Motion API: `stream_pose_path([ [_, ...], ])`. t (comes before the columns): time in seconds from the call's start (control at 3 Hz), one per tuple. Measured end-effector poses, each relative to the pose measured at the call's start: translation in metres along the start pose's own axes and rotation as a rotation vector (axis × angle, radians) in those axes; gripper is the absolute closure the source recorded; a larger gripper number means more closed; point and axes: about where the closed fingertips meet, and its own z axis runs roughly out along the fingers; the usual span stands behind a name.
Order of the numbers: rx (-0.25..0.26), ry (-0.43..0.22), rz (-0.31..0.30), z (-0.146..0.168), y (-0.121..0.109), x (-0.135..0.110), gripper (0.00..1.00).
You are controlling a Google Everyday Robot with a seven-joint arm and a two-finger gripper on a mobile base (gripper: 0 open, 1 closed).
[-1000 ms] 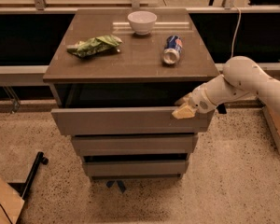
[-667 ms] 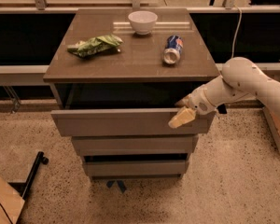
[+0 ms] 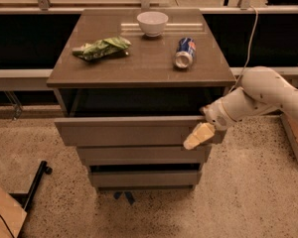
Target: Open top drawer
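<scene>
Green bag (image 3: pixel 102 48), bowl (image 3: pixel 152 23) and can (image 3: pixel 184 52) sit on the table (image 3: pixel 139 66). The top drawer (image 3: pixel 124 132) just below sits partly out, its inside too dark to read. The tool (image 3: pixel 198 136) is at the right end of the front panel; it is spread wide.

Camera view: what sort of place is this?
Likely an office or lab: speckled floor, cabinet holding a bowl, can and snack bag. The gripper is at the right end of the top drawer.
</scene>
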Motion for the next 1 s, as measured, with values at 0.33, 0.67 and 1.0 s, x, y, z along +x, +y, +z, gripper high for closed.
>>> stream_pose_path([
  [0.33, -0.013, 0.014, 0.026, -0.0029, 0.0084, 0.007, 0.42],
  [0.67, -0.013, 0.014, 0.026, -0.0086, 0.0097, 0.0029, 0.64],
  [1.0, -0.014, 0.014, 0.026, -0.0114, 0.0103, 0.0008, 0.63],
])
